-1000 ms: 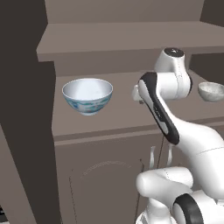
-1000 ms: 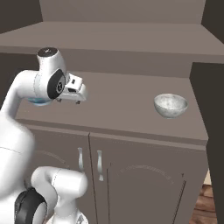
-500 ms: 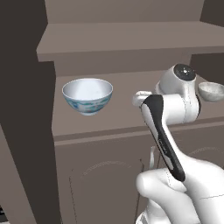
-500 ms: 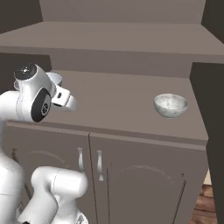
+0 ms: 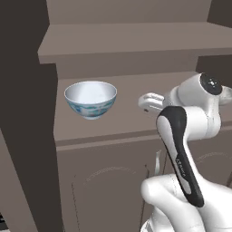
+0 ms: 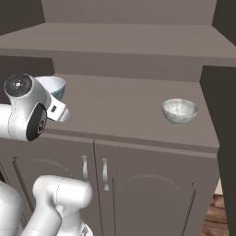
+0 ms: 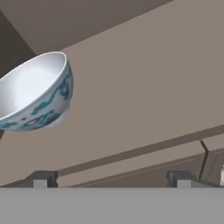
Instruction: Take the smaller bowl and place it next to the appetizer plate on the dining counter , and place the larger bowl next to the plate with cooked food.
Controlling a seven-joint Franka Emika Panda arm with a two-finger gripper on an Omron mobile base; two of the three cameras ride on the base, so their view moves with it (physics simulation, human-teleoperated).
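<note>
Brown cabinet counter (image 6: pixel 120 108) carries both bowls; the gripper (image 7: pixel 111 178), jaws spread and empty, faces the larger bowl (image 5: pixel 90 99) near its left edge and must close in on the rim, while the smaller bowl (image 6: pixel 179 110) waits near the right edge.

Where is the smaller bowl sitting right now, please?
In the right base view, the smaller bowl stands upright on the brown cabinet counter, near its right end, far right of the larger bowl.
</note>
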